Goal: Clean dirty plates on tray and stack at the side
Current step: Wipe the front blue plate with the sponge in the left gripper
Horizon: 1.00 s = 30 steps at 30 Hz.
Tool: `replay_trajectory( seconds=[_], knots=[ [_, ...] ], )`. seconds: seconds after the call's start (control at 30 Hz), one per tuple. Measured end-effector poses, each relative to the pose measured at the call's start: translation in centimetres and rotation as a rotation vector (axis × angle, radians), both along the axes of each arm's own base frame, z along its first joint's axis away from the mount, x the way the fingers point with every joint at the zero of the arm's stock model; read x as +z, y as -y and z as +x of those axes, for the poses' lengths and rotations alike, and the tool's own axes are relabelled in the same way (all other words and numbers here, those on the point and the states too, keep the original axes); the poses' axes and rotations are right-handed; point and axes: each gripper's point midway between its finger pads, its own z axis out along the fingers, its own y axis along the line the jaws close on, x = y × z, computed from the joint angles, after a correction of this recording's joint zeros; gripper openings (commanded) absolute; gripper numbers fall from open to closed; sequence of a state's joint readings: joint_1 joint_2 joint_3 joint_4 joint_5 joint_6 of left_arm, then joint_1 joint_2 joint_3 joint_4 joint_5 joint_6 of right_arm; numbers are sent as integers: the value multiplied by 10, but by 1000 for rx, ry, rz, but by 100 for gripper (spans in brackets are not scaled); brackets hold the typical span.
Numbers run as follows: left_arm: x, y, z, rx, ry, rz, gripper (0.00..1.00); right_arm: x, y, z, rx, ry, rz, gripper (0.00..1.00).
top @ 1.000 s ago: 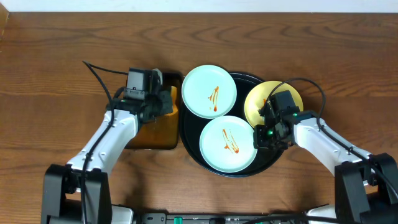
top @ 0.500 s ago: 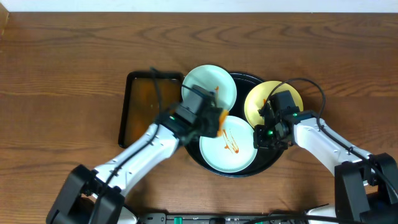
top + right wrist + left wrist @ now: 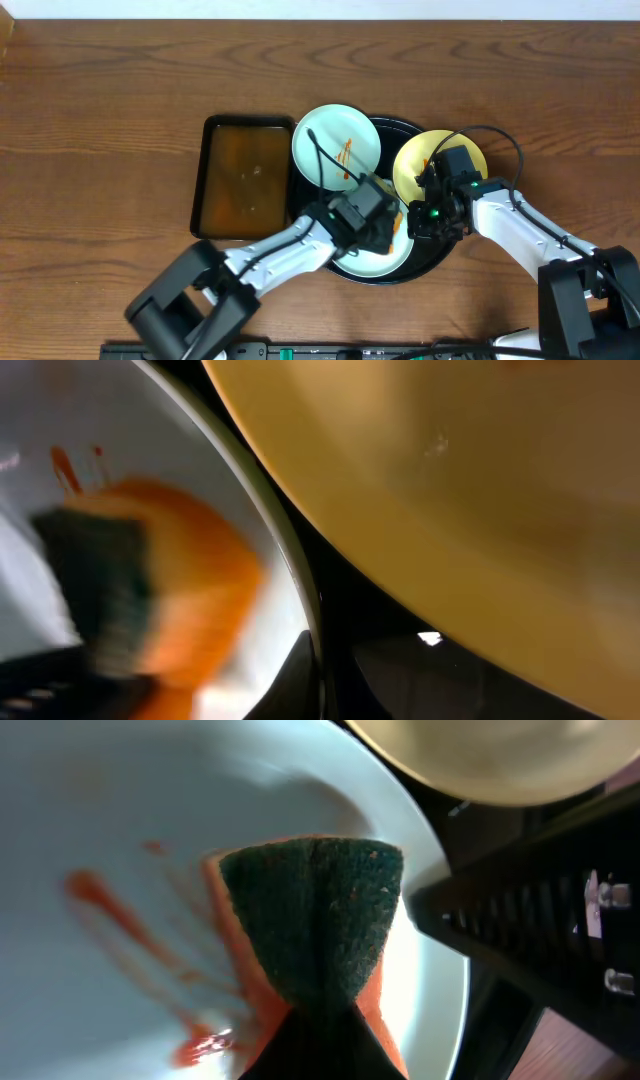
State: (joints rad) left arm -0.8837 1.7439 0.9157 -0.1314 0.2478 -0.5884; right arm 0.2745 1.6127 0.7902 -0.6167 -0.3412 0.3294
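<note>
Moved: sponge onto front blue plate, near rim.

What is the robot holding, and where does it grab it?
The left gripper pinches an orange-and-green sponge by its near end; the free end is over a pale blue plate. The right gripper: cannot tell.

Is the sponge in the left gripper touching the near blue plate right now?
Touching. In the left wrist view the sponge presses its orange edge onto the near blue plate, with sauce smeared alongside and no gap visible.
</note>
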Motion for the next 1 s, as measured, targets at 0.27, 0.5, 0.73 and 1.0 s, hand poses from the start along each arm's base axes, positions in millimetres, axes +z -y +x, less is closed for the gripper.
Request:
replay_trajectory(
  seconds=[0.27, 0.5, 0.73, 1.0],
  knots=[
    [-12, 6, -1, 27, 6, 30, 7, 0, 0, -1, 0, -2, -1, 2],
    [-14, -17, 28, 126, 30, 68, 7, 0, 1, -4, 0, -18, -2, 2],
    [-16, -52, 60, 222, 36, 106, 7, 0, 1, -5, 0, -24, -2, 2],
    [-18, -66, 49, 243, -68, 135, 7, 1, 0, -7, 1, -33, 5, 3]
  ],
)
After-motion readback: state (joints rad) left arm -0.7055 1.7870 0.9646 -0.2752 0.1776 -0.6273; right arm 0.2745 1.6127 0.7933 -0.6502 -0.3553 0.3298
